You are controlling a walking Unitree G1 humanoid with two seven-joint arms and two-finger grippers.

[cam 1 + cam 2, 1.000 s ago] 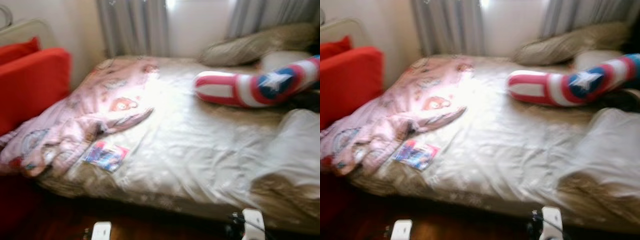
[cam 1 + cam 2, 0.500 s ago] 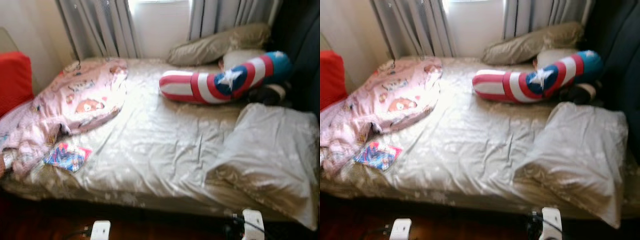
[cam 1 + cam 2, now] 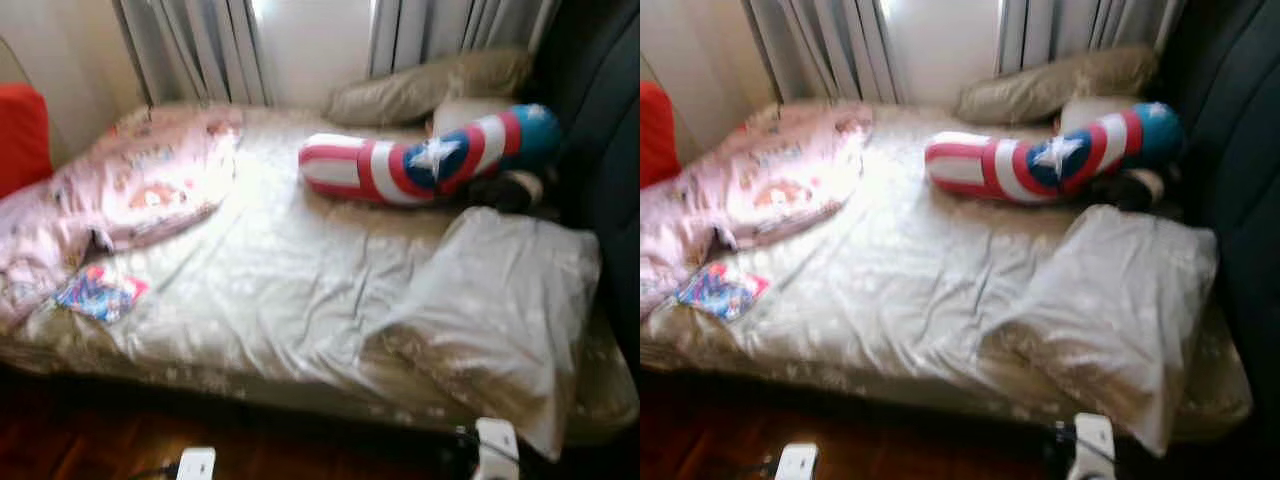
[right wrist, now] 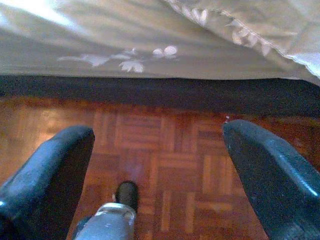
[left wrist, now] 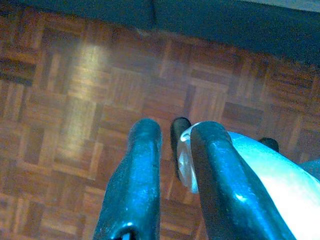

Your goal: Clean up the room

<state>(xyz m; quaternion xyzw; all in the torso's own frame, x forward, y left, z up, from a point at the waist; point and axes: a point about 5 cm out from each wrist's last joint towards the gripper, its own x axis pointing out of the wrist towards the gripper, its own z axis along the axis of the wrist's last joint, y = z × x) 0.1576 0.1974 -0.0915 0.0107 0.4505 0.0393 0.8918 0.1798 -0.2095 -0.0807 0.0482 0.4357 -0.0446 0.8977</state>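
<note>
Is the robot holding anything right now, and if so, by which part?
Nothing is held. The right end effector is open over bare parquet floor; the left end effector has its fingers close together with nothing between them.

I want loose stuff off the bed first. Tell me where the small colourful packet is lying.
In the left eye view the colourful packet lies on the bed near its front left edge, just below the crumpled pink blanket and far left of the striped bolster pillow.

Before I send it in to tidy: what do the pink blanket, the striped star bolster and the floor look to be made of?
Pink blanket: soft printed cloth, matte, lying in crumpled folds. Striped star bolster: stuffed fabric, probably plush, rounded and slightly bent. Floor: wood parquet in small blocks, with a slight sheen.
</note>
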